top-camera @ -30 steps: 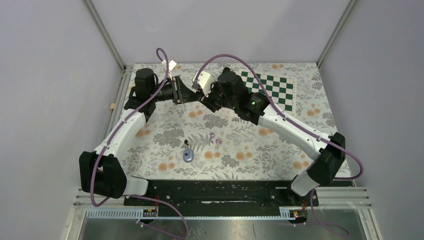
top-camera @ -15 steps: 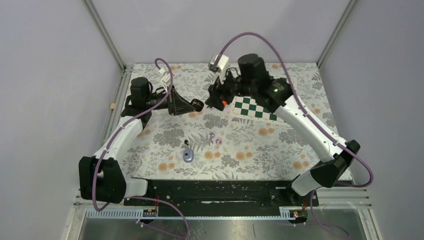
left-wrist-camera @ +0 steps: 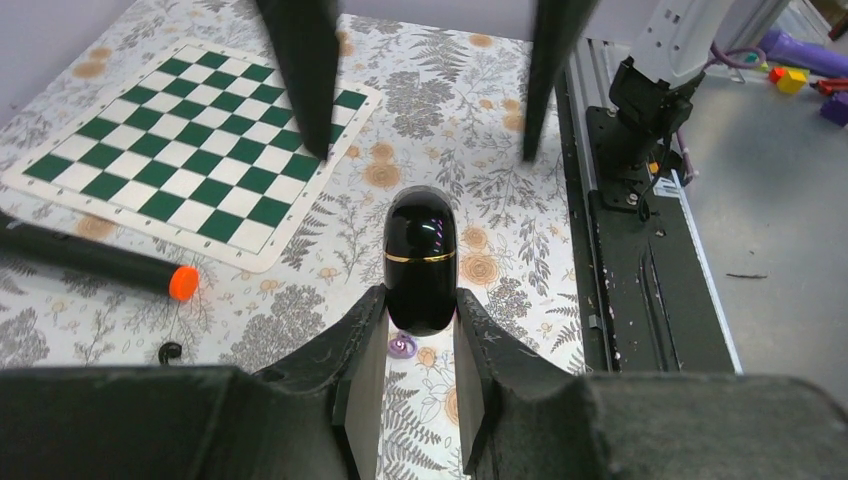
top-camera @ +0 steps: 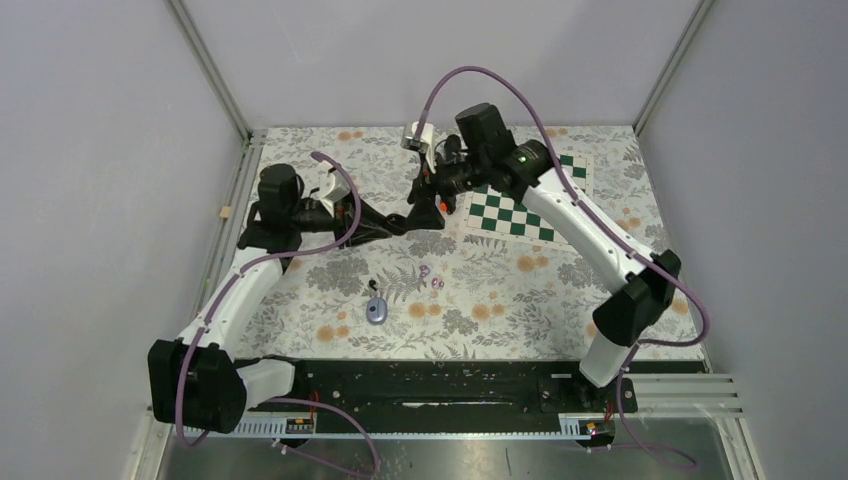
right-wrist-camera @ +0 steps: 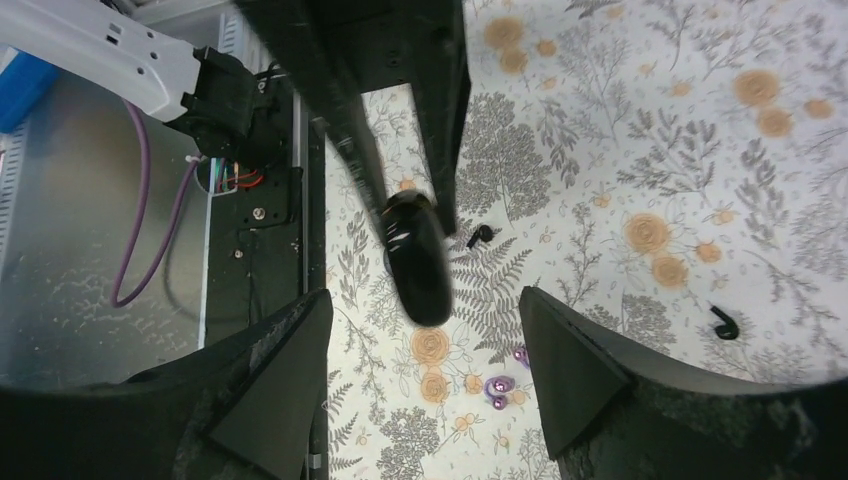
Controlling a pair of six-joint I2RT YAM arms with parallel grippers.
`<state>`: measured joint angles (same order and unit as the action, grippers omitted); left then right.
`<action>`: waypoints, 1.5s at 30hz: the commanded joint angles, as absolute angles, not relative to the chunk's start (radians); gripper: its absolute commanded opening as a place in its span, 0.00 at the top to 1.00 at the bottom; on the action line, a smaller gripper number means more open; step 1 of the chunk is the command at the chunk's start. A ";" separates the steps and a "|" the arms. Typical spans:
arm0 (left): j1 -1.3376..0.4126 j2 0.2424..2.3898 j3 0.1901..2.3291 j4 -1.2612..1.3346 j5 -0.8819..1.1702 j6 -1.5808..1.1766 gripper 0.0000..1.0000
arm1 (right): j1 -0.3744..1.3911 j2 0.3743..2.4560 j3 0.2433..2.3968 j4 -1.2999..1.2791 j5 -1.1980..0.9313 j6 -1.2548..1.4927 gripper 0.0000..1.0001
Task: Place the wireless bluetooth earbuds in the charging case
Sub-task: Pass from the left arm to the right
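A glossy black charging case (left-wrist-camera: pixel 421 255) with a thin gold seam is pinched sideways in my left gripper (left-wrist-camera: pixel 420 300), shut on its near half above the floral mat. My right gripper (right-wrist-camera: pixel 425 370) hangs open just beyond it, its fingers apart on either side of the case (right-wrist-camera: pixel 418 262) without touching. Two lilac earbuds (top-camera: pixel 424 271) (top-camera: pixel 437 284) lie on the mat below; the right wrist view shows them as a lilac pair (right-wrist-camera: pixel 495 387). Black earbuds (right-wrist-camera: pixel 480 236) (right-wrist-camera: pixel 724 322) lie loose nearby. In the top view the left gripper (top-camera: pixel 400 222) and the right gripper (top-camera: pixel 425 212) nearly meet.
A small bluish-lilac case (top-camera: pixel 376 311) rests on the mat toward the front. A long black microphone (left-wrist-camera: pixel 90 258) with an orange end lies by the green chessboard (left-wrist-camera: pixel 190 150). One black earbud (left-wrist-camera: pixel 170 352) sits near it. The black base rail (left-wrist-camera: pixel 640 250) borders the mat.
The right gripper drew away from the left one, opened wide, then came back toward the case. The left gripper, still holding the black case, shifted slightly toward the front.
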<state>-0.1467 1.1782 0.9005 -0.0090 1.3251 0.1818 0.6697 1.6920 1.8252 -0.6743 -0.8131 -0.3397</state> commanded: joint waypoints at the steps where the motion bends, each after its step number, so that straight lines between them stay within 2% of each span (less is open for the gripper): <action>1: -0.189 1.161 0.892 0.002 1.379 0.288 1.00 | 0.684 1.738 1.885 -0.647 -0.876 -0.331 0.23; 8: -0.193 1.178 0.879 0.067 1.381 0.215 1.00 | 0.696 1.753 1.871 -0.688 -0.849 -0.372 0.29; 18: -0.192 1.187 0.791 0.501 1.364 -0.132 1.00 | 0.711 1.727 1.830 -0.744 -0.803 -0.420 0.45; 22: -0.193 1.183 0.776 0.527 1.362 -0.145 1.00 | 0.711 1.724 1.828 -0.759 -0.778 -0.433 0.51; 28: -0.192 1.186 0.770 0.538 1.364 -0.150 1.00 | 0.712 1.719 1.824 -0.790 -0.754 -0.472 0.55; 31: -0.192 1.187 0.766 0.550 1.359 -0.157 1.00 | 0.711 1.718 1.828 -0.796 -0.752 -0.478 0.67; 34: -0.192 1.193 0.763 0.549 1.353 -0.165 1.00 | 0.711 1.715 1.839 -0.801 -0.754 -0.488 0.84; 35: -0.194 1.194 0.760 0.546 1.336 -0.165 0.98 | 0.711 1.711 1.846 -0.802 -0.755 -0.490 0.88; 38: -0.199 1.189 0.744 0.528 1.297 -0.140 0.69 | 0.714 1.723 1.900 -0.856 -0.749 -0.521 0.95; 40: -0.202 1.177 0.727 0.529 1.280 -0.117 0.56 | 0.719 1.753 1.969 -0.953 -0.729 -0.586 0.99; 45: -0.209 1.179 0.716 0.574 1.263 -0.133 0.50 | 0.732 1.872 2.198 -1.200 -0.671 -0.700 1.00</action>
